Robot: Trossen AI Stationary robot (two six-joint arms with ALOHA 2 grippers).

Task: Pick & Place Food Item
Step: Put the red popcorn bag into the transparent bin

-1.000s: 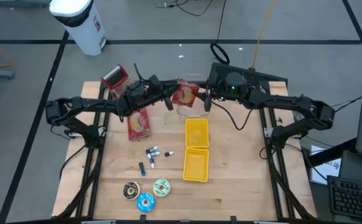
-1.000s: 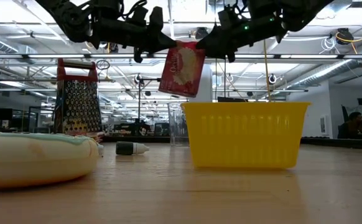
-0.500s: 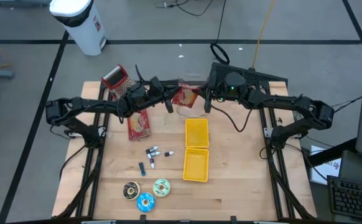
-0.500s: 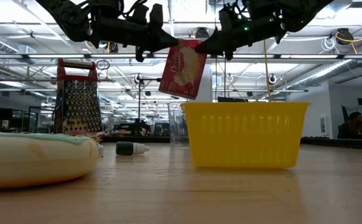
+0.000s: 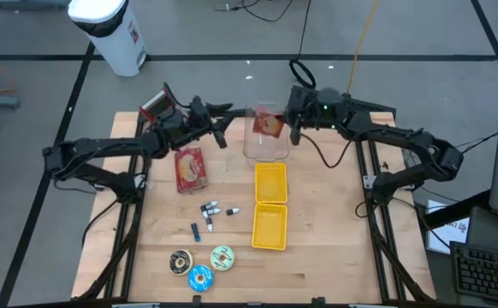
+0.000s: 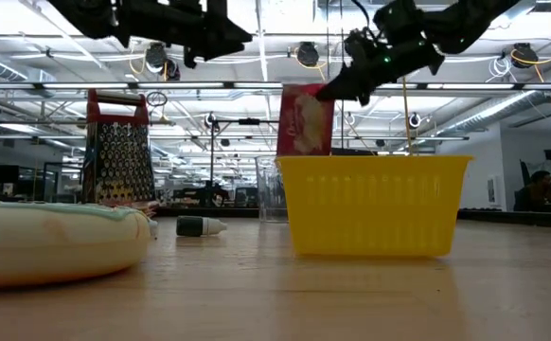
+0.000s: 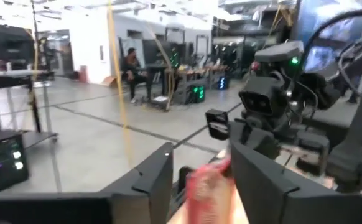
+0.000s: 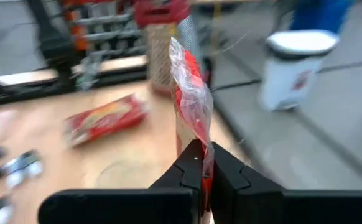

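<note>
A red food packet [image 5: 270, 125] hangs in the air over a clear container [image 5: 264, 151] at the table's far middle, with my right gripper [image 5: 287, 128] shut on it. In the low view the packet [image 6: 304, 121] stands upright behind the yellow basket [image 6: 375, 204]. My left gripper [image 5: 220, 130] is open to the left of the packet and apart from it; the left wrist view shows its fingers [image 7: 159, 177] spread wide with the packet [image 7: 207, 186] blurred beyond them. A second red packet [image 5: 191, 168] lies flat on the table. My right gripper pinches the packet's edge [image 8: 195, 138] between its two fingers, at the upper corner [image 6: 325, 92] on the packet's right side. The fingers come nearly level from the table's right. The packet hangs upright below the hold, clear of the table and the container.
Two yellow baskets [image 5: 270, 182] [image 5: 269, 227] lie end to end at mid table. A metal grater [image 5: 157, 105] stands at the far left. Small bottles [image 5: 210, 210] and round discs [image 5: 199, 267] lie nearer the front edge. A white bin [image 5: 110, 30] stands beyond the table.
My left gripper has let go of the packet, opened, and drawn back up and toward the table's left. My right gripper has taken the packet a little toward the right and far edge; the packet, tilted before between both grippers, now hangs upright from the right one alone.
</note>
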